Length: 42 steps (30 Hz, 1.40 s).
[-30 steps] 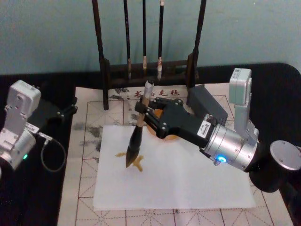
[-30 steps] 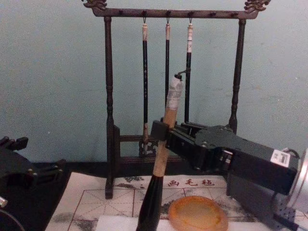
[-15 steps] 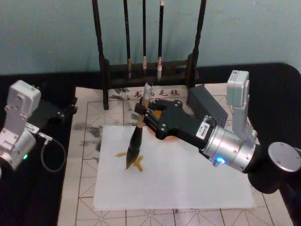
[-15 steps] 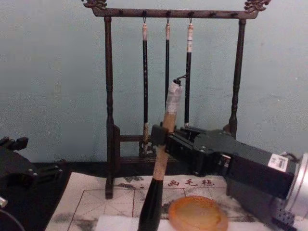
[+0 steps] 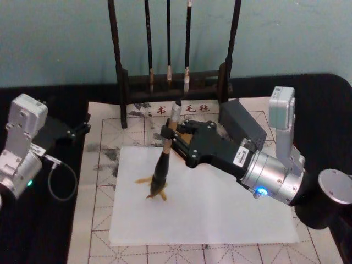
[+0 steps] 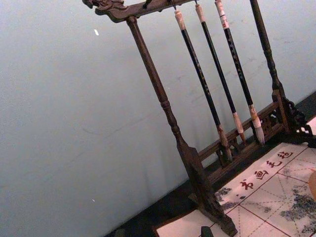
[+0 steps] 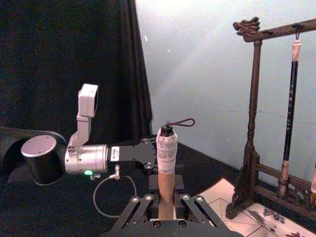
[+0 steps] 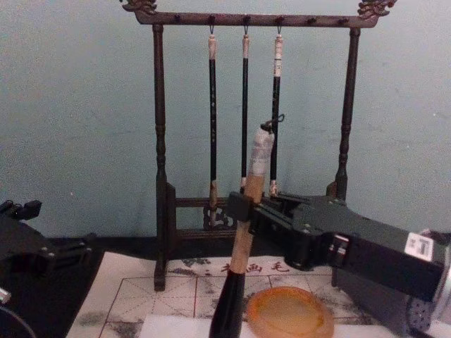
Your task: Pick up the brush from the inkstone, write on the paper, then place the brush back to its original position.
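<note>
- The right tool [image 5: 168,137] is pinching the brush [image 5: 163,163] on the tan part of its handle. Its arm reaches in across the table [image 5: 49,236] from the robot's right.
- The brush stands near upright, and its long axis leans a little. The looped cap tips toward the brush rack [image 8: 161,141] and to the robot's right, and the dark bristles point down and slightly left.
- The bristle tip rests on the paper [image 5: 220,214], on its left half, among a few amber strokes [image 5: 144,180]. I judge the writing step to be under way.
- The inkstone [image 8: 289,315] sits just beyond the paper's far edge, below the right tool and to the right of the bristles. For the return, the brush must go back and to the right, a short way, with its axis laid toward the dish.
- The right arm is plainly the nearer one to both the brush and the inkstone.
- The left tool [image 5: 69,129] is parked at the table's left edge, well apart from the paper. It is spread wide.
- The paper lies on a red-grid mat [image 5: 99,165], with three thin brushes [image 8: 245,105] hanging from the rack behind it.
</note>
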### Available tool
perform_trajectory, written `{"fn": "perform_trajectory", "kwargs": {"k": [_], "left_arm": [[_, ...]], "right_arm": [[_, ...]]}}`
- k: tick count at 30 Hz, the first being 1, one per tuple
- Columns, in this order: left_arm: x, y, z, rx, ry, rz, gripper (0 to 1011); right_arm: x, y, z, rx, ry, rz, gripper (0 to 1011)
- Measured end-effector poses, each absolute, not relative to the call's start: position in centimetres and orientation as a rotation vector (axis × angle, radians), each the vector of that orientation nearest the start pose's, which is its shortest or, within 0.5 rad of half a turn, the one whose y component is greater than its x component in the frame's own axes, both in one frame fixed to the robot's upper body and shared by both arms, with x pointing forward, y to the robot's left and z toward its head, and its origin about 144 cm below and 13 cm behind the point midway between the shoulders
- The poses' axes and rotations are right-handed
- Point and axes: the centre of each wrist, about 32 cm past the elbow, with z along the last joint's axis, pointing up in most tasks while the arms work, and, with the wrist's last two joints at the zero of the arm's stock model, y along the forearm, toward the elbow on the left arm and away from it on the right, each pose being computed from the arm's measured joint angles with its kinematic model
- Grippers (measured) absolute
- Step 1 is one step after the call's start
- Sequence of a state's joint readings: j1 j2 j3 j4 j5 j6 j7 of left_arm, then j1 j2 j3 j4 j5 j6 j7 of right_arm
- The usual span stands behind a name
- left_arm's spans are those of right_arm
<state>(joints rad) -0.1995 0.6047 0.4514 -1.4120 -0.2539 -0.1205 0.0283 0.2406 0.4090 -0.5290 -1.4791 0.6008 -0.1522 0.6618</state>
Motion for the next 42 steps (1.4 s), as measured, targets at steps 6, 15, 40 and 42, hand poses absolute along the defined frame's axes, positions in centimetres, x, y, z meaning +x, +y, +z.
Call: {"fn": "perform_trajectory", "kwargs": {"k": [6, 15, 40, 42], "left_arm": [[48.9, 31.0, 114.0, 0.304, -0.285, 1.248, 1001], [48.9, 31.0, 114.0, 0.304, -0.285, 1.248, 1001], [48.9, 31.0, 114.0, 0.304, -0.285, 1.248, 1001], [48.9, 31.0, 114.0, 0.305, -0.285, 1.248, 1001]], "right_arm": [[48.8, -21.1, 115.4, 0.148, 0.014, -0.475, 199], [48.4, -21.8, 115.6, 0.152, 0.014, -0.469, 199], [47.3, -23.4, 116.8, 0.192, -0.013, -0.453, 199], [47.4, -23.6, 117.2, 0.212, -0.006, -0.467, 199]]}}
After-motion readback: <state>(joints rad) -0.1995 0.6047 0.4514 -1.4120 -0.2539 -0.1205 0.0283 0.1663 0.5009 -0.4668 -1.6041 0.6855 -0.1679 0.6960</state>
